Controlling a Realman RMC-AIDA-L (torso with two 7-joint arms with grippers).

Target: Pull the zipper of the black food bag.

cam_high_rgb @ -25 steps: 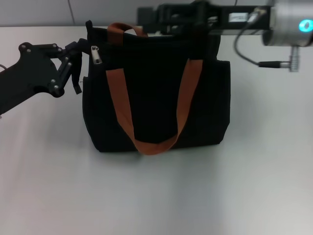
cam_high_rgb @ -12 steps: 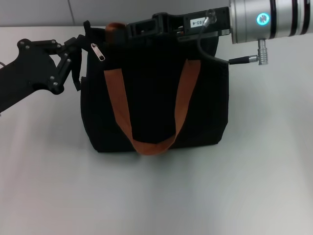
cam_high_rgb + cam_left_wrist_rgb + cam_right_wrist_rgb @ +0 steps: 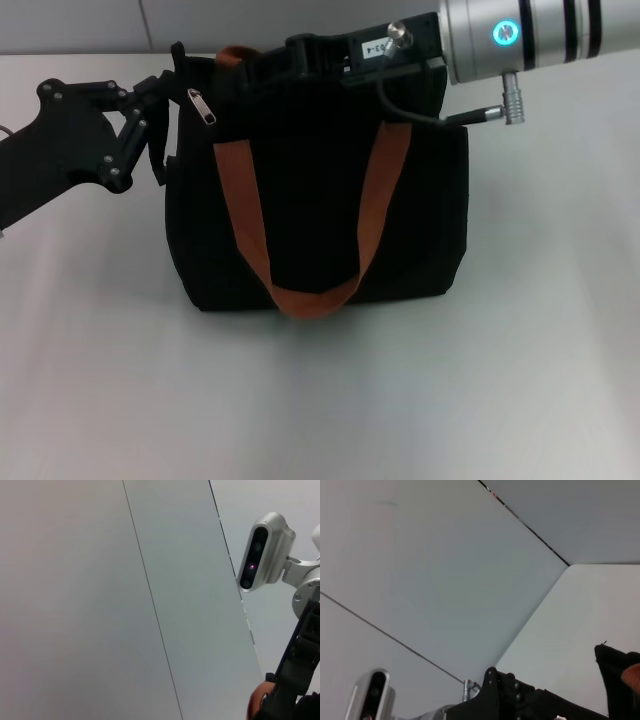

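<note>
The black food bag [image 3: 315, 200] stands upright mid-table, one of its two orange-brown straps [image 3: 245, 220] hanging down the front. The silver zipper pull [image 3: 201, 106] hangs at the bag's top left corner. My left gripper [image 3: 160, 95] is at that corner, shut on the bag's end fabric, just left of the pull. My right gripper [image 3: 250, 70] reaches in from the right along the bag's top edge and ends a little right of the pull, black against the black bag. The right wrist view shows the bag's corner [image 3: 617, 680] and my left arm [image 3: 520, 700].
The bag rests on a white table [image 3: 320, 400] that runs to a pale wall at the back. A cable and plug [image 3: 480, 115] hang from my right arm over the bag's top right. The left wrist view shows mostly wall and my right arm's wrist camera [image 3: 262, 552].
My right arm has moved left along the bag's top, its gripper now close to the zipper pull. The left gripper and the bag have hardly moved.
</note>
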